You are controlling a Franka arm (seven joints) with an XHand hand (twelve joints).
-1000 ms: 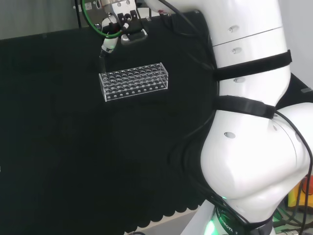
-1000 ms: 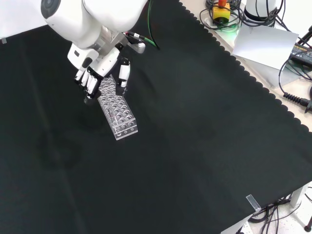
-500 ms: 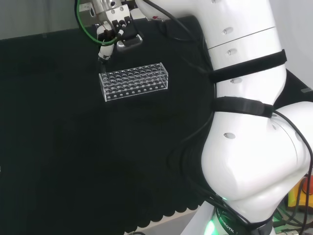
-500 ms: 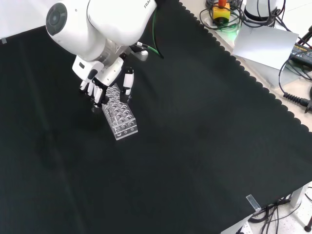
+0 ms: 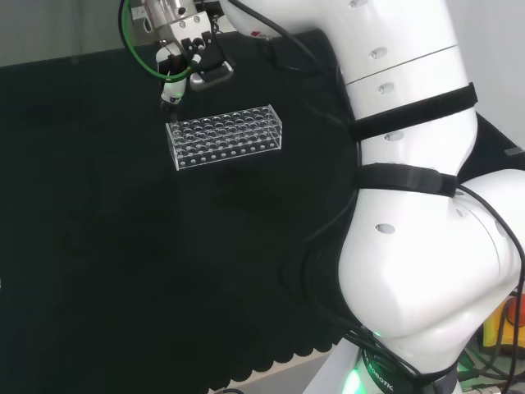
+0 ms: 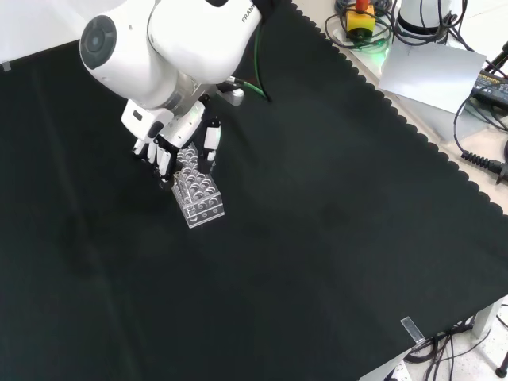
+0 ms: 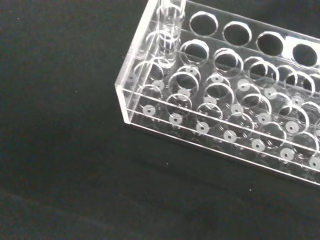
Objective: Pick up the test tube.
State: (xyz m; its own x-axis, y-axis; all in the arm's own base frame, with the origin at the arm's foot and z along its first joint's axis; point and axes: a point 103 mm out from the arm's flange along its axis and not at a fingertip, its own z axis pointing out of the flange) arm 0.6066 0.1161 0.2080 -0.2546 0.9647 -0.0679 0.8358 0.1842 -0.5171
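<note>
Your hand (image 6: 171, 139) sits upper left, fingers (image 6: 211, 136) still apart, not yet holding the clear glass test tube (image 7: 169, 22) in the acrylic rack (image 5: 225, 135).

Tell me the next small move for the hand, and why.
Probably keep lowering toward the test tube and closing the fingers to grasp it. In the wrist view the test tube stands upright in a corner hole of the clear rack, its lower end apparently still inside, and the hand hovers over that end of the rack.

Yellow-red button unit (image 6: 361, 17), grey sheet (image 6: 432, 73), cables (image 6: 484, 159) beyond cloth edge.
</note>
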